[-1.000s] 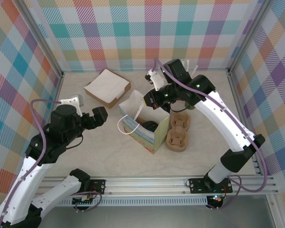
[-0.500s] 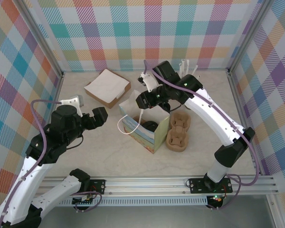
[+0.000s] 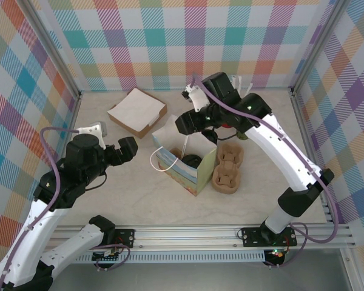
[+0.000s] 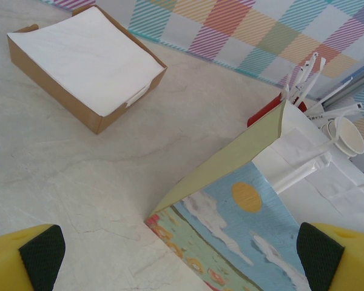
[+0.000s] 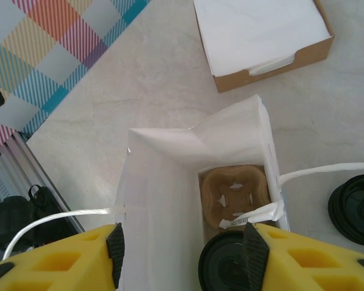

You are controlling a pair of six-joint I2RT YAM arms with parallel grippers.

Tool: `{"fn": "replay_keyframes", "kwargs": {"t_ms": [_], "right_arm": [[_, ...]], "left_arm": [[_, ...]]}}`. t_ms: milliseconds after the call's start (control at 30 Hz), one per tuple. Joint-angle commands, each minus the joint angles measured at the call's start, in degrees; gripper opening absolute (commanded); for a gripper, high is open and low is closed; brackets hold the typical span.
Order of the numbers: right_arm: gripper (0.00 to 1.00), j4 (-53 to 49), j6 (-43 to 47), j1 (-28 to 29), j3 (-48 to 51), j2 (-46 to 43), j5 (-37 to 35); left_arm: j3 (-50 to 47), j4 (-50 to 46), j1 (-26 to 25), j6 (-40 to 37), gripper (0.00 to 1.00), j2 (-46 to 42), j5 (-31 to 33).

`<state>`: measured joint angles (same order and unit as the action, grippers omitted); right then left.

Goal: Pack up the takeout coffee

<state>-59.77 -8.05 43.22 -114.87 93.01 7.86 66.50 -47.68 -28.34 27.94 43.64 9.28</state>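
Since the earlier frame the right fingers [image 3: 188,123] had spread apart above the mouth of the paper bag [image 3: 191,174], while the left fingers [image 3: 118,151] had not shifted. From above, the right fingers hung released and empty over the bag. The takeout coffee [image 3: 245,136] showed as a black lid below them, in the carrier inside the bag, so the right arm was by far the nearer. The left fingers, spread wide and empty, sat well apart on the bag's other side. In the left wrist view one napkin box [image 4: 85,57] lay ahead and left of the fingers. Past the bag, ahead and right, stood one red cup of straws [image 4: 264,112] and, near it, some white paper cups. In the right wrist view, directly below the released fingers, the bag held one pulp carrier [image 5: 233,188], one wrapped straw [image 5: 255,215] and the coffee with its black lid [image 5: 221,267]. A second black lid [image 5: 355,209] lay on the worktop to their right. I counted one coffee in all.
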Motion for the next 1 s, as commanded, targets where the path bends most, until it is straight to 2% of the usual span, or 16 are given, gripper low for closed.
{"fn": "replay_keyframes", "kwargs": {"t_ms": [0, 367, 533, 967], "right_arm": [[0.61, -1.42, 1.02, 0.36, -1.54, -2.42, -1.83], [0.85, 1.28, 2.6, 0.2, 3.77, -10.26, -4.99], [1.0, 4.08, 3.13, -0.2, 8.87, -15.22, -6.82], [1.0, 6.7, 4.34, -2.71, 20.18, -25.8, -10.67]], "left_arm": [[-0.41, 1.6, 0.57, 0.97, 1.0, -0.57, -0.03], [-0.32, 1.89, 0.59, 1.37, 1.0, 0.03, -0.46], [-0.32, 2.22, 0.56, 1.63, 1.0, 0.37, -0.82], [-0.1, 3.34, 0.62, 2.43, 1.0, 2.51, -2.32]]}}
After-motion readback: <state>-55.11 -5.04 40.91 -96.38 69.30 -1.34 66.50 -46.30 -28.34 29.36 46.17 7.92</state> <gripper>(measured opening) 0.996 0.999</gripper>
